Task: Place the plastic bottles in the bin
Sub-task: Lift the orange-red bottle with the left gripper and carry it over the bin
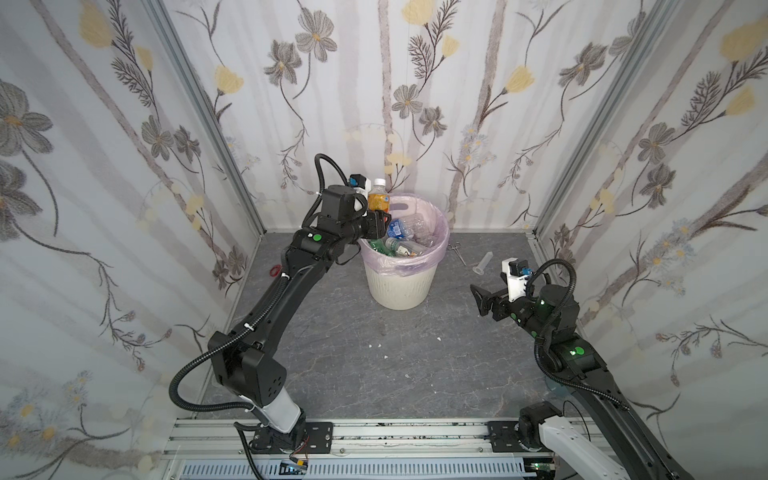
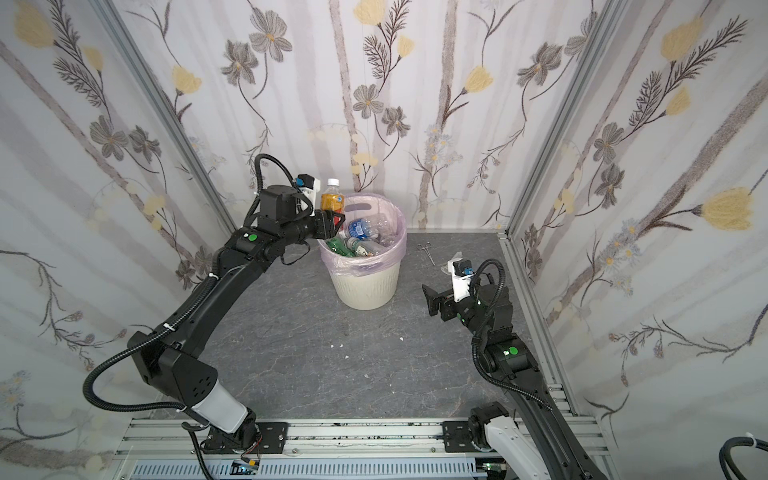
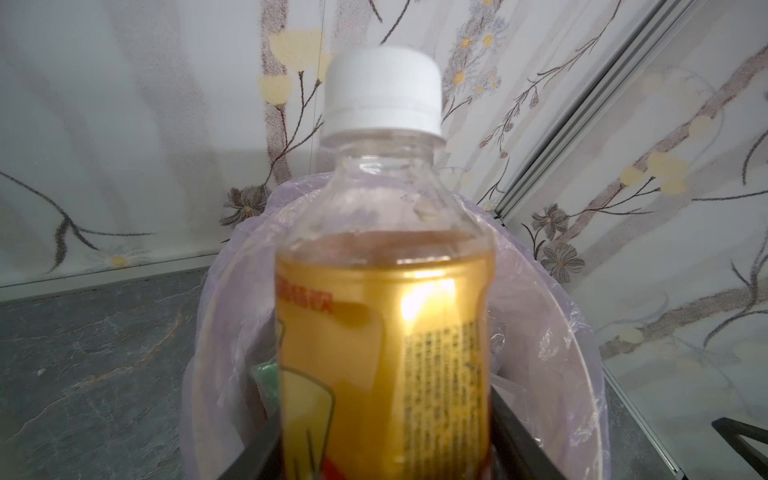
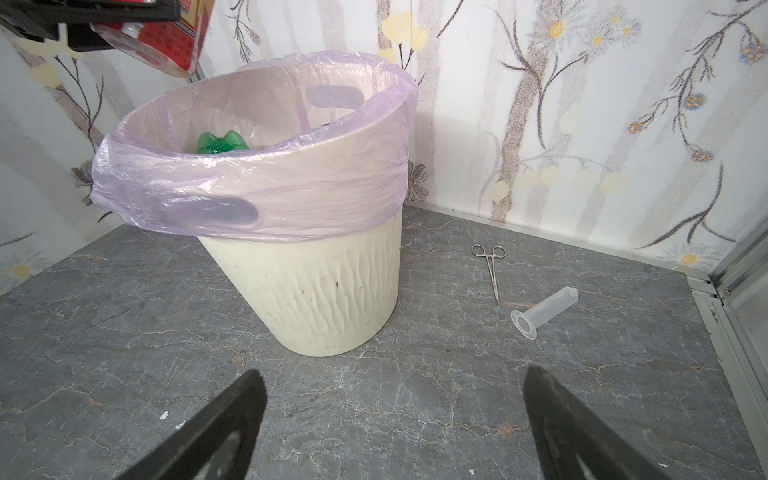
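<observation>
Bottles lie in the bin, forceps and tube right of it.

The bin is ribbed, matt cream plastic, and its liner is thin glossy film. The orange bottle is clear smooth plastic with a shiny label; the counter looks like matt stone.

The left claw grips the lower body of the orange bottle. The bottle stands upright, white cap up, at the left rim of the bin. The bin carries a pink liner and contains piled bottles: clear, blue-labelled and green. The right claw hangs over the worktop, right of the bin, jaws spread and empty. Forceps and a clear tube lie between them.
</observation>
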`<state>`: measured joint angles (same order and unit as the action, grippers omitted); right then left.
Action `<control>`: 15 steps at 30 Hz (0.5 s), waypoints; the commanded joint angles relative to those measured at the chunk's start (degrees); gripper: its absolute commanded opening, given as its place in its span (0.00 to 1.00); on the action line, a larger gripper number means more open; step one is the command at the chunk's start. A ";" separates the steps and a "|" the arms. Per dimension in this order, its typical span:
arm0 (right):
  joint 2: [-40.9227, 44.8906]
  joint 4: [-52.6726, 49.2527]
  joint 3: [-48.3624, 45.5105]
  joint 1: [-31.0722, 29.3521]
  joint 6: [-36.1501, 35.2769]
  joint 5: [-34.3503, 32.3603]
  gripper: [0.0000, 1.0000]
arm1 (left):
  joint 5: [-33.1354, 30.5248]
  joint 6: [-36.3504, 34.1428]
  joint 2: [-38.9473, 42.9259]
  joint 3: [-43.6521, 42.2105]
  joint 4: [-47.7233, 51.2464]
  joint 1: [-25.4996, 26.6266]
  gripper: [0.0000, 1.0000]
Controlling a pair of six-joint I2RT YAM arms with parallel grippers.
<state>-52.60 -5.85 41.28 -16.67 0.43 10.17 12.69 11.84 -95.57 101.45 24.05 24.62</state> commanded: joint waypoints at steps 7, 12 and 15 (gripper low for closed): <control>1.27 -0.64 -0.76 -0.03 0.37 0.19 0.97 | -0.48 -2.11 -4.01 1.15 -0.27 -0.08 0.66; 0.70 -0.46 -0.50 0.01 0.28 0.36 0.97 | -2.72 -3.31 -3.70 0.76 0.10 -0.10 0.77; 0.66 -0.68 -0.24 -0.03 0.34 0.39 0.97 | -3.92 -3.49 -3.32 0.68 0.59 -0.18 0.80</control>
<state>-51.75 -7.33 40.69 -16.64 0.40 10.13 10.76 9.21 -99.48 102.08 24.69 24.53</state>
